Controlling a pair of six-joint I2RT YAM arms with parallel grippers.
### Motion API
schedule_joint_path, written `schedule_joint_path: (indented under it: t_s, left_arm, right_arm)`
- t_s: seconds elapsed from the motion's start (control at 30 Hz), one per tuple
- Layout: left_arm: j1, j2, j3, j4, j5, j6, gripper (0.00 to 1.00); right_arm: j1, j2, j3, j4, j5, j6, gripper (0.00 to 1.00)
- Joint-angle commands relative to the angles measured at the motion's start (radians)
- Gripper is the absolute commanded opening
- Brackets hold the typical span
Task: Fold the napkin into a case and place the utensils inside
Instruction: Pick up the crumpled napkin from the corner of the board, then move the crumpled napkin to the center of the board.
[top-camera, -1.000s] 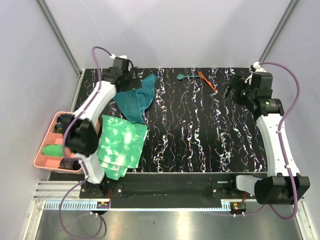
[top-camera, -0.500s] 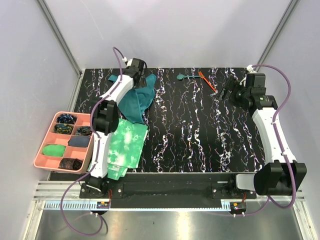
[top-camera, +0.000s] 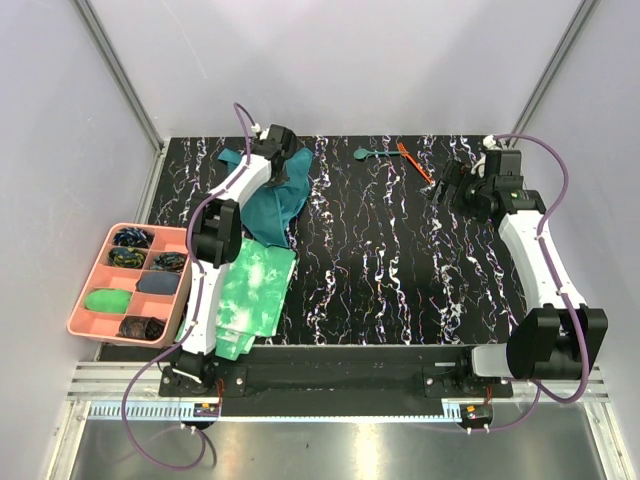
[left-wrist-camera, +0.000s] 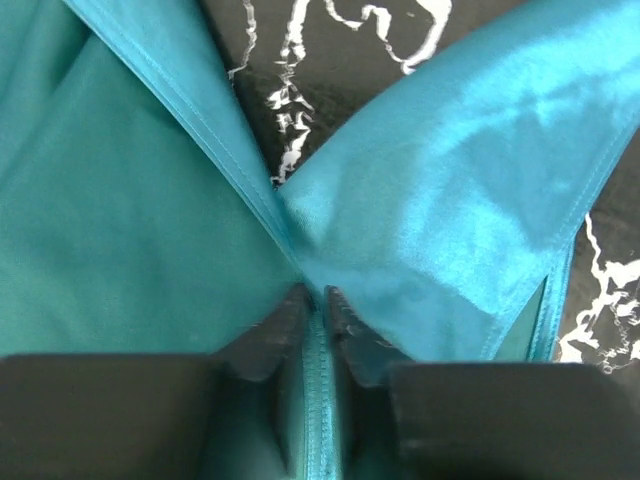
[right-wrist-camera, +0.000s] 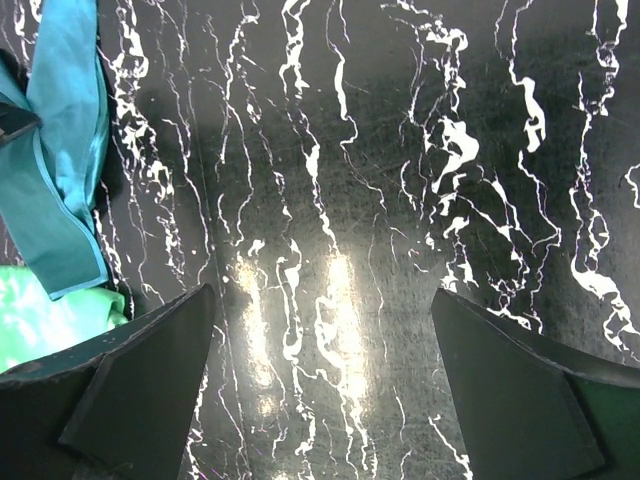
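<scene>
Pinching a hem of the napkin (left-wrist-camera: 140, 250), left fingers (left-wrist-camera: 262, 338) clamp it; right fingers (right-wrist-camera: 120, 400) gape open.

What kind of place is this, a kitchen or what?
Most likely a robotics lab test cell, not a kitchen: a left arm and right arm bolted at the edge of a black marbled table, plain pale walls with metal framing, and a pink tray of sorted props.

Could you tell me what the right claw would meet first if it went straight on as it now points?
Most likely the bare marbled table, which fills the view ahead of the open right claw; the teal napkin lies off to the side.
</scene>
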Motion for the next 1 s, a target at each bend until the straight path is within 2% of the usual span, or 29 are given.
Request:
schedule_joint_path:
  t_s: [0.0,0.17,0.33,0.47,0.57,0.63,0.77,0.8,0.83,0.87,0.97]
  left_arm:
    - [-0.017,-0.104,0.023,0.036,0.086,0.079,0.00]
    - [-0.076,-0.355,-0.130,0.062,0.129,0.094,0.00]
    - [-0.194,-0.709,-0.435,0.150,0.141,0.038,0.00]
    - [-0.332,-0.932,-0.697,0.200,0.199,-0.121,0.00]
    - [-0.442,-1.105,-0.881,0.277,0.256,-0.215,0.00]
    - [-0.522,-1.222,-0.958,0.312,0.240,-0.237,0.00]
    - [-0.553,-1.354,-1.203,0.363,0.249,-0.324,0.00]
    - [-0.553,-1.368,-1.238,0.366,0.252,-0.320,0.03]
    - [-0.551,-1.379,-1.270,0.394,0.267,-0.311,0.30]
    - [-0.551,-1.377,-1.314,0.403,0.307,-0.274,0.41]
    - [-0.551,-1.367,-1.321,0.360,0.275,-0.178,0.78]
  right_arm:
    - [0.015,-0.013,-0.022,0.031,0.011,-0.005,1.00]
    - [0.053,-0.032,-0.076,0.031,0.143,0.072,1.00]
    - [0.070,-0.058,-0.122,0.039,0.146,0.089,1.00]
    - [0.083,-0.060,-0.160,0.044,0.103,0.101,1.00]
    - [0.090,-0.031,-0.189,0.042,0.005,0.084,1.00]
    - [0.095,-0.022,-0.212,0.045,-0.010,0.074,1.00]
    - [0.098,-0.003,-0.240,0.085,-0.124,0.058,0.99]
    - [0.109,0.004,-0.246,0.096,-0.145,0.064,0.98]
    - [0.119,0.024,-0.255,0.113,-0.167,0.064,0.97]
    - [0.142,0.032,-0.260,0.119,-0.164,0.064,0.95]
    - [0.257,0.070,-0.275,0.133,-0.120,0.049,0.94]
